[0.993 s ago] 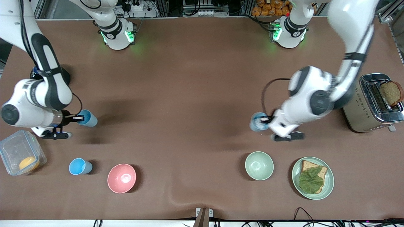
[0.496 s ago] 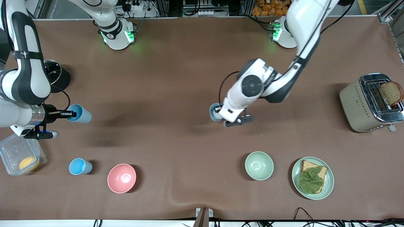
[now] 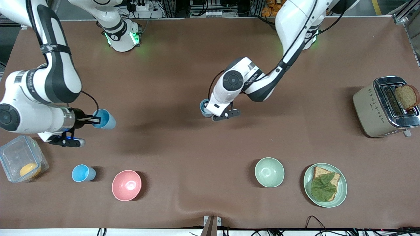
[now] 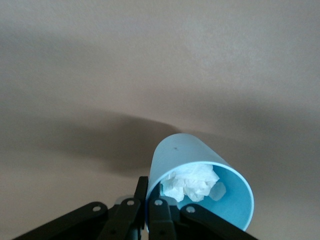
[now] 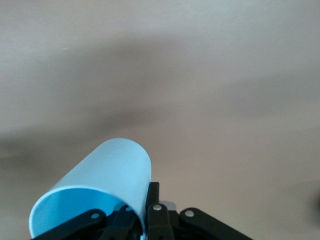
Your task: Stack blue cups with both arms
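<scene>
My right gripper is shut on the rim of a sky-blue cup, held tipped on its side over the table at the right arm's end. In the right wrist view that gripper pinches the cup's wall. My left gripper is shut on a paler grey-blue cup over the table's middle. In the left wrist view this gripper clamps the rim of the tilted cup, which holds crumpled white paper. Another sky-blue cup stands upright on the table beside the pink bowl.
A pink bowl and a pale green bowl sit near the front camera. Beside the green bowl is a plate with bread and lettuce. A toaster stands at the left arm's end, a clear lidded box at the right arm's end.
The left arm has carried its cup from near the toaster to over the table's middle. The right arm has shifted its cup a little toward the middle.
</scene>
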Robot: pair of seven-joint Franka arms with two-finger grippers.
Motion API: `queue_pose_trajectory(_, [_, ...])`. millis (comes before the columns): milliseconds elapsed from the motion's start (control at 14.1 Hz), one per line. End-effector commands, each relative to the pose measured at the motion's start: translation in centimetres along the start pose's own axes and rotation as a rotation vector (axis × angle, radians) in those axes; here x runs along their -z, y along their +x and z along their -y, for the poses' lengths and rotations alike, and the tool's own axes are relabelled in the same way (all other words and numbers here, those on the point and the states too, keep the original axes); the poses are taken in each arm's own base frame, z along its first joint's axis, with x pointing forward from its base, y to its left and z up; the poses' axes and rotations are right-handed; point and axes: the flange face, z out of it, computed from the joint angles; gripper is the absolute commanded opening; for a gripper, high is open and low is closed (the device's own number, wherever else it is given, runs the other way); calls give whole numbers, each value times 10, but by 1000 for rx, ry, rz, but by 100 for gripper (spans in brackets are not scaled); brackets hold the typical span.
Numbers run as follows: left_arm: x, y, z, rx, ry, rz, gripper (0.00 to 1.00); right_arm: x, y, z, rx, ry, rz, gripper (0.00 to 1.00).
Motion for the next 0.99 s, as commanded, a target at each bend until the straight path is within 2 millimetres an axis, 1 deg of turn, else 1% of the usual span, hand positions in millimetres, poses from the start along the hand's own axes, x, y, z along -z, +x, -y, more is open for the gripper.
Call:
queue_pose_trajectory(0, [-8, 5, -5, 21, -20, -6, 0, 6, -4, 19, -88, 111, 40, 0])
queue_pose_trajectory(142, [-13, 3, -6, 17, -21, -6, 0, 11, -14, 51, -123, 115, 39, 0])
queue_pose_trajectory(284, [-17, 3, -5, 5, -7, -21, 0, 15, -28, 92, -149, 98, 30, 0])
queue_pose_trajectory(426, [-22, 3, -5, 1, 1, -25, 0, 12, -37, 117, -188, 88, 29, 0])
queue_pose_trajectory(496, [-22, 4, -4, 7, 1, -25, 11, 10, -41, 126, -197, 84, 28, 0])
queue_pose_trajectory(567, [-22, 4, -4, 23, 1, -25, 52, 9, -43, 130, -212, 83, 26, 0])
queue_pose_trajectory(638, [-19, 6, -4, 43, -2, -28, 100, 8, -46, 138, -220, 81, 23, 0])
queue_pose_trajectory(709, [-15, 4, -5, 45, -4, -35, 100, 7, -48, 142, -226, 81, 23, 0])
queue_pose_trajectory(780, [-7, 2, -7, 49, -6, -42, 100, 8, -48, 143, -234, 82, 21, 0])
queue_pose_trajectory(922, [33, 3, -3, 62, 11, -58, 100, 6, -54, 157, -249, 80, 19, 0])
